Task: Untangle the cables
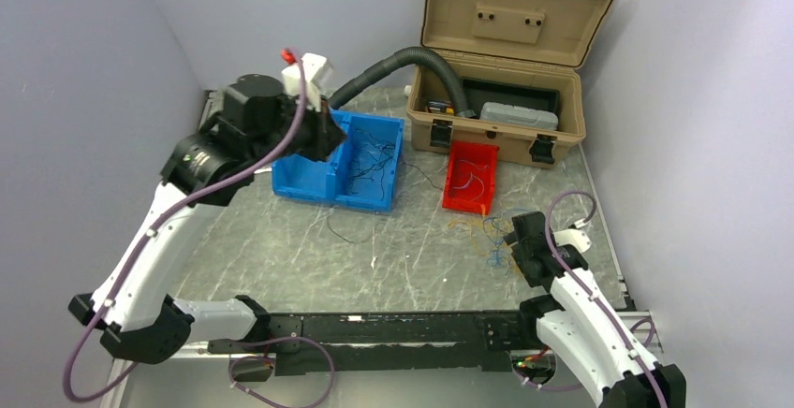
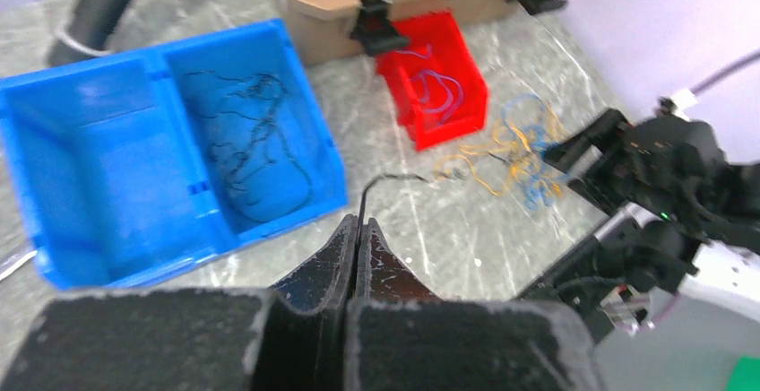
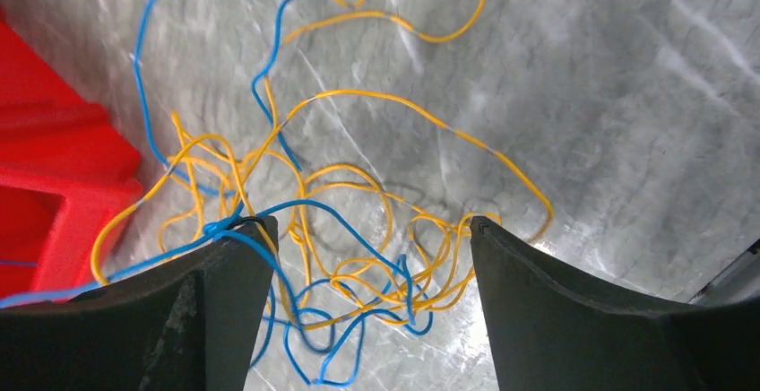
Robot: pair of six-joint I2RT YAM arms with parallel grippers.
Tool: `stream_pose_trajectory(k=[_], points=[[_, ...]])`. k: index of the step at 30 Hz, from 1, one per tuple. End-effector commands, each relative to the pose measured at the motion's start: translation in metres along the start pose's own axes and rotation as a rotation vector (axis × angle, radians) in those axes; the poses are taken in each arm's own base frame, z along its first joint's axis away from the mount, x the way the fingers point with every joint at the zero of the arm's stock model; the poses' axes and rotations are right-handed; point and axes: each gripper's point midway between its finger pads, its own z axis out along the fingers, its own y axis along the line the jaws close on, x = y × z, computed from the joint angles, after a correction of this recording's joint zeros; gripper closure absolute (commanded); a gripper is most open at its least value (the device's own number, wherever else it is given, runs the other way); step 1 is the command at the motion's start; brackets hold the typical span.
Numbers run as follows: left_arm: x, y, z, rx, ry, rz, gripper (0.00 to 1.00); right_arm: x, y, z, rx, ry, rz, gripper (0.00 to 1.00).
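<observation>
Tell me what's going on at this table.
Two robot arms are sorting a tangle of thin wires. The left tool is shut on a single black wire, raised near the blue bin, whose right compartment holds other black wires. The right tool is open, poised low over the yellow and blue tangle lying on the table beside the red bin, which holds a few wires.

fig. enclosure seen from above: plain, pale lilac-grey walls (image 1: 84,62) close in at left, back and right. table (image 1: 281,258): grey marbled top with thin white veins, evenly lit, soft sheen, faint shadows.
</observation>
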Motion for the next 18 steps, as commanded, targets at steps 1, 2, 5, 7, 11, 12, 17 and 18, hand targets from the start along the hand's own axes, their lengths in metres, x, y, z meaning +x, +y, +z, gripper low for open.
stream_pose_trajectory(k=[1, 2, 5, 7, 11, 12, 17, 18], points=[[-0.017, 0.029, -0.020, -0.069, -0.064, 0.014, 1.00, -0.032, 0.014, -0.013, -0.027, -0.099, 0.048, 0.19], [-0.019, 0.032, -0.021, -0.075, -0.065, 0.009, 1.00, -0.034, 0.015, -0.015, -0.025, -0.103, 0.049, 0.19], [-0.030, 0.043, -0.027, -0.129, -0.080, -0.001, 1.00, -0.039, 0.018, -0.018, -0.024, -0.116, 0.048, 0.18], [-0.038, 0.052, -0.034, -0.168, -0.100, -0.010, 1.00, -0.041, 0.020, -0.018, -0.027, -0.117, 0.041, 0.18], [-0.058, 0.086, -0.063, -0.322, -0.158, -0.029, 1.00, -0.046, 0.012, -0.019, -0.013, -0.132, 0.072, 0.18], [-0.060, 0.098, -0.074, -0.384, -0.167, -0.042, 1.00, -0.047, 0.011, -0.019, -0.019, -0.134, 0.081, 0.18], [-0.063, 0.124, -0.104, -0.464, -0.230, -0.065, 1.00, -0.055, 0.008, -0.020, -0.023, -0.164, 0.049, 0.18], [-0.061, 0.121, -0.102, -0.441, -0.229, -0.065, 1.00, -0.057, 0.008, -0.021, -0.021, -0.168, 0.038, 0.18]])
